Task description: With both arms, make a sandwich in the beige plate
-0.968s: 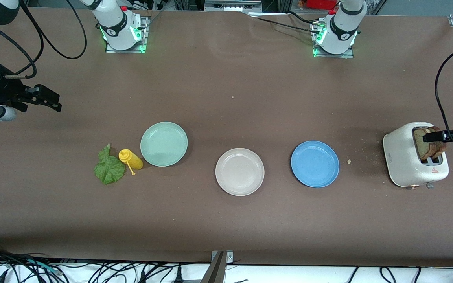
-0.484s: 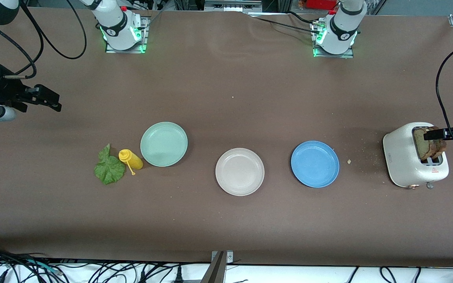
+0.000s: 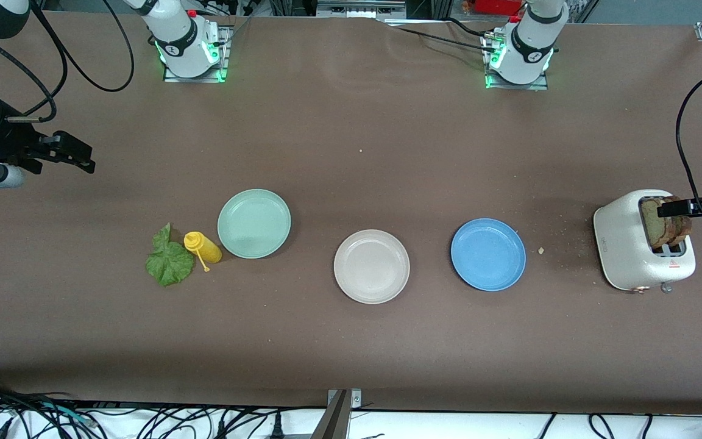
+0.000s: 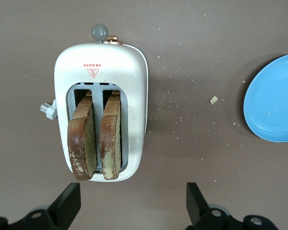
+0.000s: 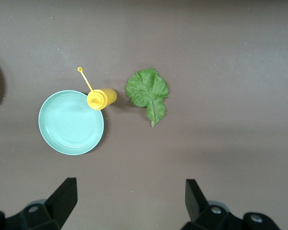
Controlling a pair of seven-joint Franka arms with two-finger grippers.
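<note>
Table (image 3: 351,140) covered in brown cloth carries everything. White two-slot toaster (image 3: 628,247) stands at the left arm's end, with two browned bread slices (image 4: 96,136) upright in its slots, one per slot. The left gripper (image 4: 132,208) hangs over the toaster, its black fingers (image 4: 67,203) spread wide and holding nothing. The right gripper (image 5: 129,203) waits in the air over the right arm's end of the table, fingers likewise spread and empty.

Three round shallow plates sit in a row: pale green plate (image 3: 254,223) toward the right arm's end, plain beige plate (image 3: 372,266) in the middle and bare, blue plate (image 3: 488,254) toward the toaster.

Crinkled green lettuce leaf (image 3: 169,260) lies flat just beside a small yellow squeeze bottle (image 3: 203,246), which stands upright touching the green plate's rim. Crumbs (image 3: 541,250) are scattered between the blue plate and the toaster.
</note>
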